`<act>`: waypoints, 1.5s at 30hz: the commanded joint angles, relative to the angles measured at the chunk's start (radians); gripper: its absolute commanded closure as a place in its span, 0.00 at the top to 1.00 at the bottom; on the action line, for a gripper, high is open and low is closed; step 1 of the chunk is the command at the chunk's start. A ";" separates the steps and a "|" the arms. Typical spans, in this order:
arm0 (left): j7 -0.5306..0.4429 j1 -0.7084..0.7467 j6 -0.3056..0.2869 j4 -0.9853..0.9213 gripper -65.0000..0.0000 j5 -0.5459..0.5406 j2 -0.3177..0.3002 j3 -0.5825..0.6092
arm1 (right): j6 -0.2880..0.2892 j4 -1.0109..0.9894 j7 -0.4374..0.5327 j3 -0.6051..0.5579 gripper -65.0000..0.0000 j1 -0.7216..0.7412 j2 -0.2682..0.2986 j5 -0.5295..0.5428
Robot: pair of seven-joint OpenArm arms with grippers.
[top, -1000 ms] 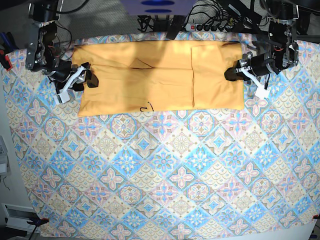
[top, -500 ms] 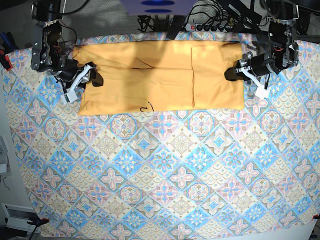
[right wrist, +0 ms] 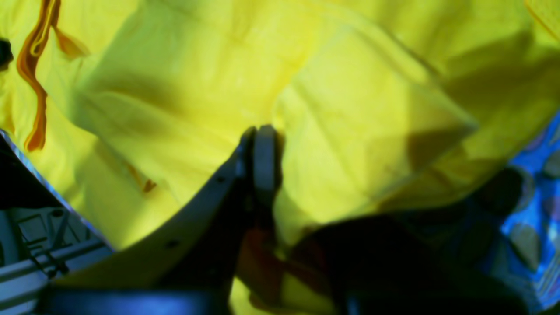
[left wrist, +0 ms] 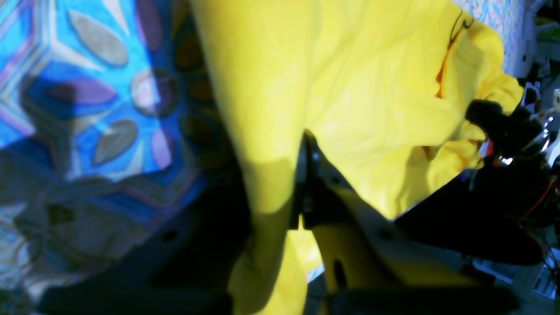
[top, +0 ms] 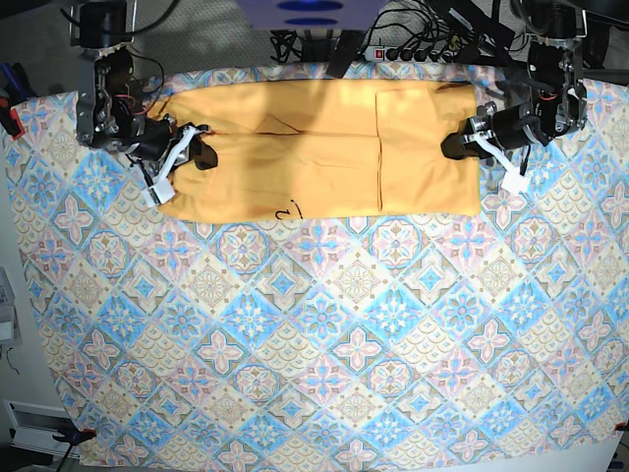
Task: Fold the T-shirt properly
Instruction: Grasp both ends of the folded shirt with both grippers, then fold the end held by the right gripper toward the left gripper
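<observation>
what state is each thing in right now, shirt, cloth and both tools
T-shirt: partly folded into a long band, lying flat at the far side of the table, both ends pinched.
Tablecloth: spread flat under the shirt.
Left tool: shut on the T-shirt's end.
Right tool: shut on the T-shirt's other end, fabric bunched around it.

T-shirt (top: 324, 147) script lettering illegible

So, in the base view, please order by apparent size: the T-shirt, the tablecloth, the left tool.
1. tablecloth
2. T-shirt
3. left tool, clearly the smallest
</observation>
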 commanded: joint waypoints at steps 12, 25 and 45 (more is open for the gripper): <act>-0.007 -0.045 -0.006 0.013 0.00 -0.017 0.080 0.118 | 0.003 0.227 -0.009 0.002 0.00 0.024 0.075 0.154; -0.039 -0.105 -0.003 0.010 0.00 -0.019 0.137 0.092 | 0.003 0.402 -0.009 0.002 0.00 0.035 0.131 0.149; -0.074 -0.126 -0.003 0.008 0.00 0.116 0.250 0.089 | 0.003 0.610 -0.005 -0.015 0.00 -0.048 0.137 -0.021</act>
